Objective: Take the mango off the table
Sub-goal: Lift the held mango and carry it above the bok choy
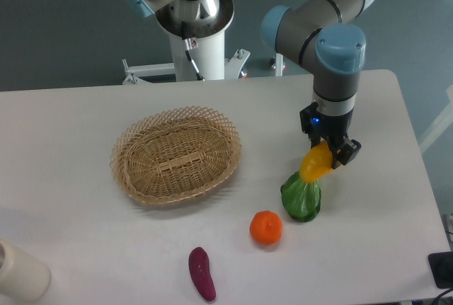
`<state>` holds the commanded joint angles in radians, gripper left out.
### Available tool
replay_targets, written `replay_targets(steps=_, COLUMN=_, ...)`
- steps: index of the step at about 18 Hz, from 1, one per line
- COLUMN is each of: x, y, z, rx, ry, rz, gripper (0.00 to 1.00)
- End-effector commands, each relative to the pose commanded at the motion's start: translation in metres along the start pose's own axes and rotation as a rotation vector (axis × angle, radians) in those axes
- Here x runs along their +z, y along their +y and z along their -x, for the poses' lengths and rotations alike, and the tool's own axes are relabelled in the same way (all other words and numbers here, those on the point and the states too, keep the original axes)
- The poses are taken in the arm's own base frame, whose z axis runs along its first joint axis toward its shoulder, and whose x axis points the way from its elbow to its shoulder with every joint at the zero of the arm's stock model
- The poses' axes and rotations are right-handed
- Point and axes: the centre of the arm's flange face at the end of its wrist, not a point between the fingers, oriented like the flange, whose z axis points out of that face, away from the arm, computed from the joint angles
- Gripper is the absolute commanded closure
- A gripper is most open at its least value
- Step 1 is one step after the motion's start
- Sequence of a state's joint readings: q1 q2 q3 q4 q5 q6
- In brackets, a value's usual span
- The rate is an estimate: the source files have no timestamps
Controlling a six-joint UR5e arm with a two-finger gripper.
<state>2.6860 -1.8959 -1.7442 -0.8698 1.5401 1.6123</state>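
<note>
While my gripper [327, 155] clamps the mango [316, 164] tilted above the table [71, 121], a green vegetable [301, 197] sits just beneath it.

A woven wicker basket [175, 154], oval and shallow, lies left of centre. To its right and nearer the front sits a round orange [266, 227], with a green leafy vegetable [301, 199] just beside it on the right, the two close but apart. A purple eggplant [202, 273] lies near the front edge, left of the orange. A cream-coloured cylindrical object [20, 272] shows at the bottom left corner, partly cut off.
</note>
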Motion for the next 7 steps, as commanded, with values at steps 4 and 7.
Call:
replay_targets(steps=4, x=-0.0002, y=0.0005, z=0.0087, rx=-0.029, ry=-0.008, rz=0.002, gripper=0.46)
replay_targets(steps=7, x=0.0008, y=0.0005, z=0.0087, rx=-0.029, ry=-0.006, rz=0.002, gripper=0.46)
